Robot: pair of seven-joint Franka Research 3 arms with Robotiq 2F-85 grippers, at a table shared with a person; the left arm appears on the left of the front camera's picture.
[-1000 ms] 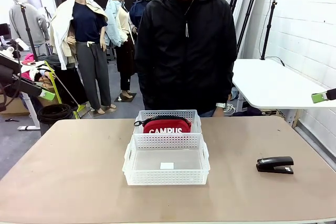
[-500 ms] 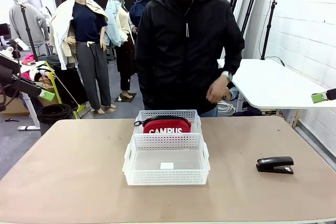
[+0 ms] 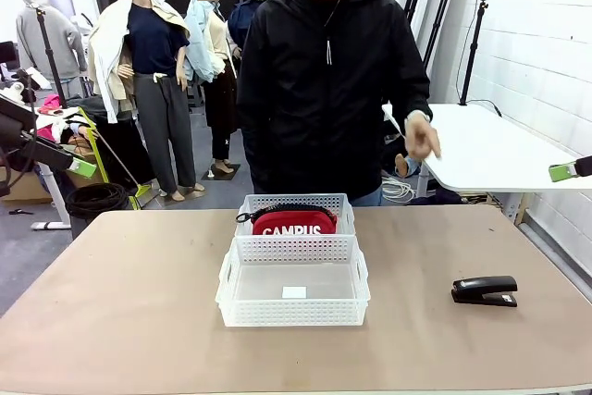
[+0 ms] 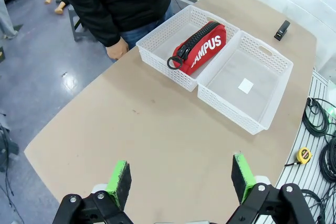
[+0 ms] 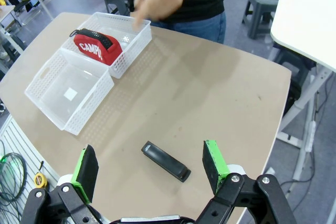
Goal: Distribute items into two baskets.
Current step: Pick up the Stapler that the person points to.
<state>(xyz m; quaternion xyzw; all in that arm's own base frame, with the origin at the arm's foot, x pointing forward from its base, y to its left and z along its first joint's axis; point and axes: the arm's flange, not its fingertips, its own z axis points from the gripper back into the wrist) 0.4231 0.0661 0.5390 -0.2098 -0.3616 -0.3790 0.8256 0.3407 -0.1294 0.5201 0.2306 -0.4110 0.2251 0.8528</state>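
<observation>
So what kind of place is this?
Probably a robotics lab or recording studio: a black equipment stand by the white brick wall, coiled cables on the floor, the left gripper open above a table.

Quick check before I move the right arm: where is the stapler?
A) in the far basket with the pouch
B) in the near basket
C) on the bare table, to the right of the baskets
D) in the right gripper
C: the stapler lies flat on the table, well clear of the near basket, on the robot's right.
</observation>
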